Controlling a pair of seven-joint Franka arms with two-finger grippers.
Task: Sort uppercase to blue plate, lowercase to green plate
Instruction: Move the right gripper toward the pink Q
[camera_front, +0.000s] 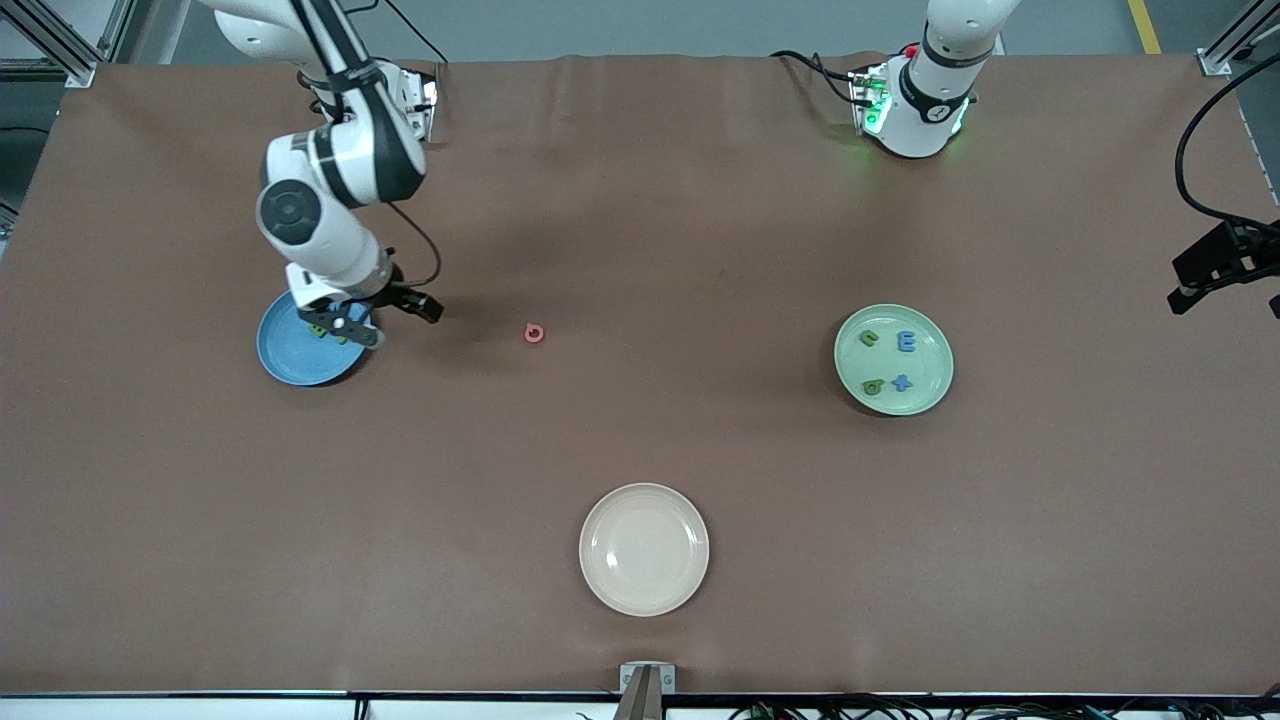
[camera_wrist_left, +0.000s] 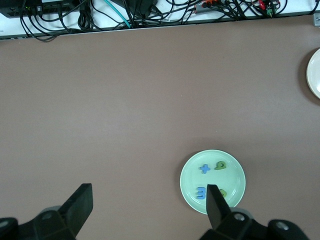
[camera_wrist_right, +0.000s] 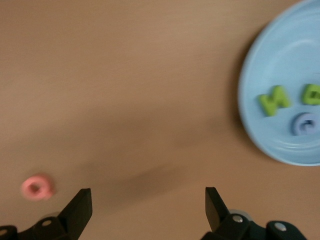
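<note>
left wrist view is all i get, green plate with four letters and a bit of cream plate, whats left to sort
Observer: One piece, the red-pink ring letter, lies alone on the bare table, between the two coloured plates and closer to the blue plate.
Operator: whats in the blue plate
Observer: The right wrist view shows three letters in it: a green N, another green letter cut off at the frame edge, and a blue ring letter.
Operator: wheres the right gripper
Observer: The right gripper hangs open and empty over the blue plate's rim, on the side toward the red-pink letter.
</note>
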